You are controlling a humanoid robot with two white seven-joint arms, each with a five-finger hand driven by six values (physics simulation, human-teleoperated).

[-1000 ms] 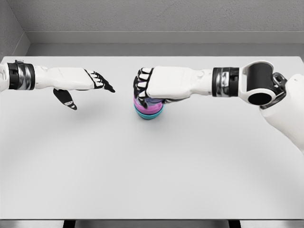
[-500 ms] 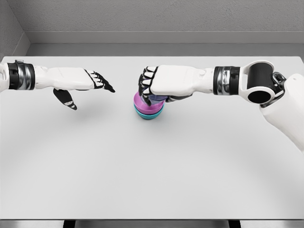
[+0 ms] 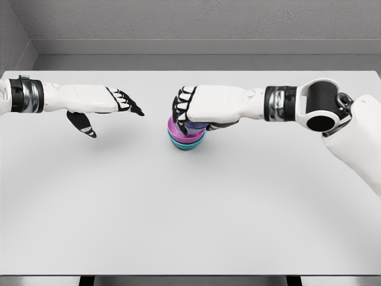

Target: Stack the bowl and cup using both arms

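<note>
Right fingers curled around the purple cup inside the stacked bowls; left fingers spread, empty

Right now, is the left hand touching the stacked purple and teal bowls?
No. The left hand hangs open well to the left of the purple bowl nested in the teal bowl, with bare table between.

surface matt, smooth, light grey. bowl smooth plastic look, teal under magenta. right hand glossy white shell.
</note>
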